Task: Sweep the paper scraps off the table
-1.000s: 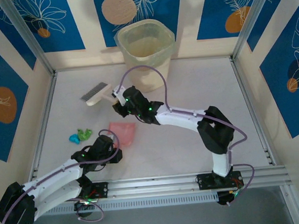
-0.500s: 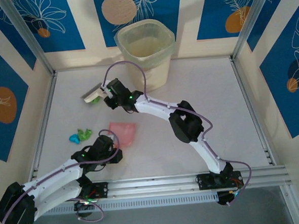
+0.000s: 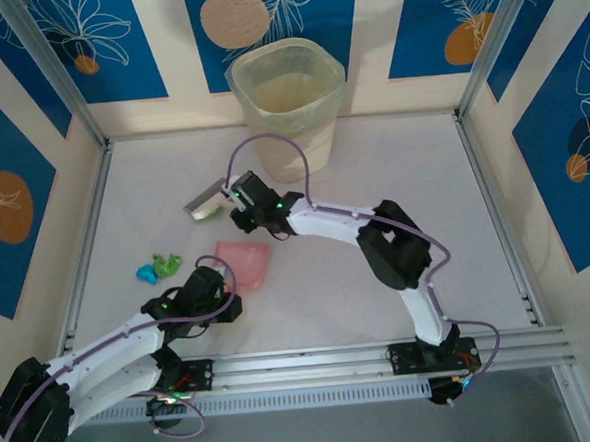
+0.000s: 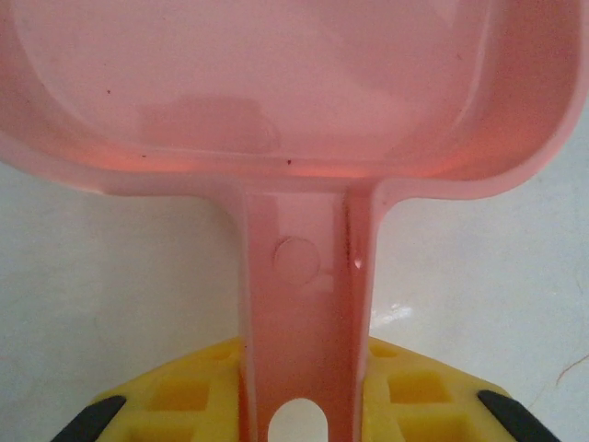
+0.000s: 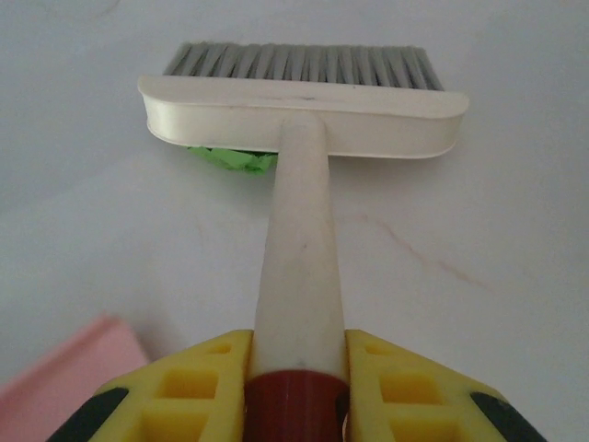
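Observation:
My right gripper (image 3: 240,206) (image 5: 296,378) is shut on the cream handle of the brush (image 3: 206,199) (image 5: 304,106), whose grey bristles rest on the table (image 3: 391,155). A green paper scrap (image 3: 212,213) (image 5: 230,159) peeks out from under the brush head. More paper scraps, one cyan (image 3: 146,274) and one green (image 3: 166,261), lie to the left. The left gripper (image 3: 217,294) (image 4: 304,405) is shut on the handle of the pink dustpan (image 3: 243,261) (image 4: 276,83), which lies flat just near of the brush.
A translucent cream bin (image 3: 287,93) stands at the back centre against the patterned wall. Aluminium rails (image 3: 495,209) edge the table on both sides and along the front. A corner of the dustpan (image 5: 55,378) shows low in the right wrist view.
The right arm swung the brush out to the left, then drew it back and nearer, toward the dustpan, with a green scrap under it. The left arm and dustpan stayed put.

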You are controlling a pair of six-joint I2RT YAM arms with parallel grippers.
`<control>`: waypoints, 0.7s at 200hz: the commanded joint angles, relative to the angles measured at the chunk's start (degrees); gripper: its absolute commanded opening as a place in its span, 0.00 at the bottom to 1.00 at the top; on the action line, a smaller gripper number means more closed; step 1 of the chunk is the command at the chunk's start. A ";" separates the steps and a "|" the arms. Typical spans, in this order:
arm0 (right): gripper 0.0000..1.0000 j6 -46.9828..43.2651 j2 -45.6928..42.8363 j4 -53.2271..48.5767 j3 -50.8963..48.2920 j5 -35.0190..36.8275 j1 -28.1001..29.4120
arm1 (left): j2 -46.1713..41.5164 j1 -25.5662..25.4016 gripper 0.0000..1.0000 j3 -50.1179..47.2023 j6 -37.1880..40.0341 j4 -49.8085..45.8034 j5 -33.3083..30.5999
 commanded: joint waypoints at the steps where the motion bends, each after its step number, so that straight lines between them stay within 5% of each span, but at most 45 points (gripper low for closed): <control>1: 0.00 3.45 -7.45 0.13 -7.14 3.55 0.96 | 2.12 -0.37 0.00 0.10 0.86 0.29 2.43; 69: 0.00 20.18 -26.76 -1.54 -27.90 7.33 2.02 | 8.39 -3.70 0.00 3.66 -0.51 -2.22 6.19; 140: 0.00 35.01 -40.54 -5.45 -36.89 8.61 1.32 | 11.72 -5.68 0.00 10.45 0.38 -11.20 4.95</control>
